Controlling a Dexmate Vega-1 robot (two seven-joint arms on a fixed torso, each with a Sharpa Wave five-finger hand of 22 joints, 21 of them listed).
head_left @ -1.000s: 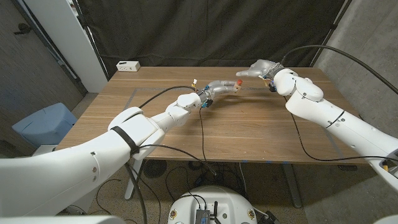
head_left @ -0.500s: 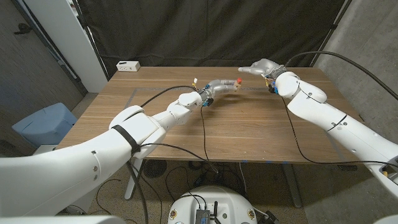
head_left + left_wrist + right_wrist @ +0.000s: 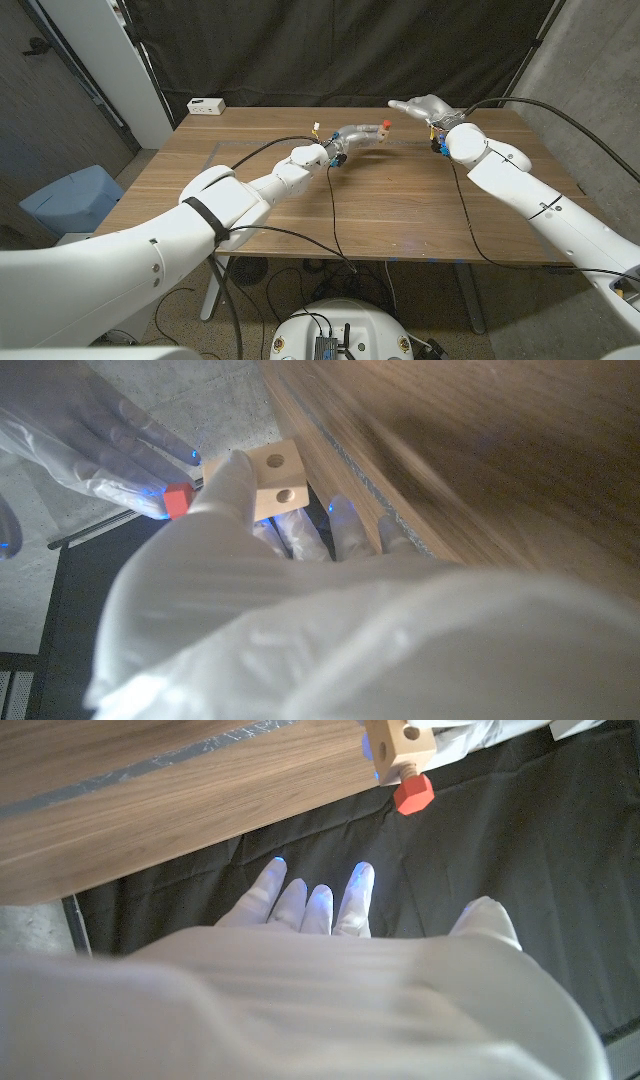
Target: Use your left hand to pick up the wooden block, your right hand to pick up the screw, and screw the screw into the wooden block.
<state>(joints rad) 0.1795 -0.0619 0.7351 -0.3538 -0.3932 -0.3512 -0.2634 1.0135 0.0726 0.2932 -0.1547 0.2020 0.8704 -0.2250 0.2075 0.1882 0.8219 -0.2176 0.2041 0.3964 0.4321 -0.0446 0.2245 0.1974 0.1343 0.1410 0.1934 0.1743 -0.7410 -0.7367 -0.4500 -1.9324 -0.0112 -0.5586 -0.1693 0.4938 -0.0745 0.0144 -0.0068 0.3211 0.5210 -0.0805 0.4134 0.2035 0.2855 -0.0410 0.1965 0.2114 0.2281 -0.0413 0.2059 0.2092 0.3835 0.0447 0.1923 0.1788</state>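
The left hand [image 3: 352, 137] grips the wooden block [image 3: 275, 481] in its fingers [image 3: 229, 479] above the table [image 3: 400, 215], the red-headed screw [image 3: 412, 793] sticking out of the block's side. The right hand [image 3: 424, 106] hovers just beyond the screw, fingers [image 3: 358, 888] spread and holding nothing.

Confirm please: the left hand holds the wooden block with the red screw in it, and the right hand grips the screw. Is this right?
Not quite. The right hand is open and apart from the screw, as the right wrist view shows. The left hand does hold the wooden block.
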